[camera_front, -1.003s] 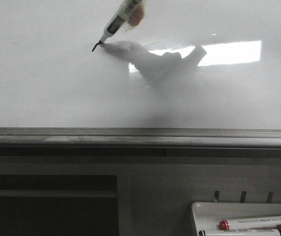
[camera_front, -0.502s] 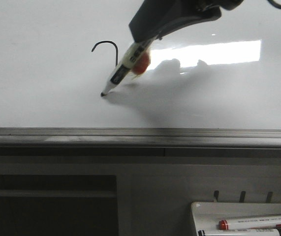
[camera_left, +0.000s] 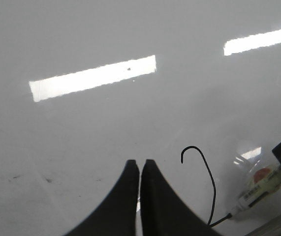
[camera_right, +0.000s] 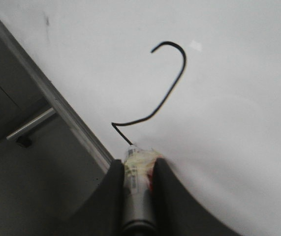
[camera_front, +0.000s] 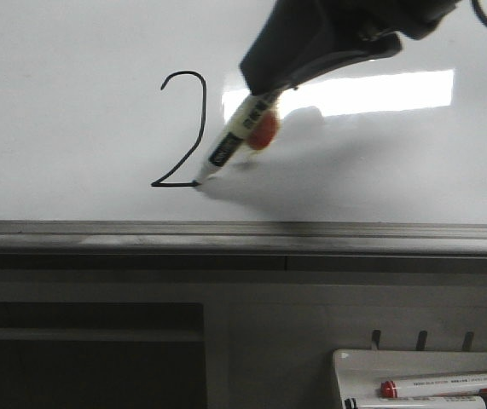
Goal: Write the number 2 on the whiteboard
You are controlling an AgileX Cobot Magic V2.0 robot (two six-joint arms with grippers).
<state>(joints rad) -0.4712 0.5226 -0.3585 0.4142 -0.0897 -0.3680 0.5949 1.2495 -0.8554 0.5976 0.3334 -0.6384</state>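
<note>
The whiteboard [camera_front: 64,128] fills the upper front view above its grey rail [camera_front: 226,237]. A black number 2 [camera_front: 194,128] stands on it: hooked top, diagonal, and a short piece of base line. My right gripper [camera_front: 264,94] is shut on a white marker [camera_front: 230,145] whose tip touches the board at the end of the base stroke. The right wrist view shows the marker [camera_right: 138,169] between the fingers and the stroke [camera_right: 172,83]. My left gripper [camera_left: 140,164] is shut and empty, held back from the board, out of the front view.
A small white tray [camera_front: 354,366] at the lower right holds a red-capped marker [camera_front: 448,385] and another marker [camera_front: 414,402]. Below the rail are a grey panel and a dark opening [camera_front: 81,358]. A bright rectangular reflection [camera_front: 388,89] lies on the board.
The right gripper has come down into view with the marker. The stroke grew from a short hook into the curve, the diagonal and the start of the base line.
</note>
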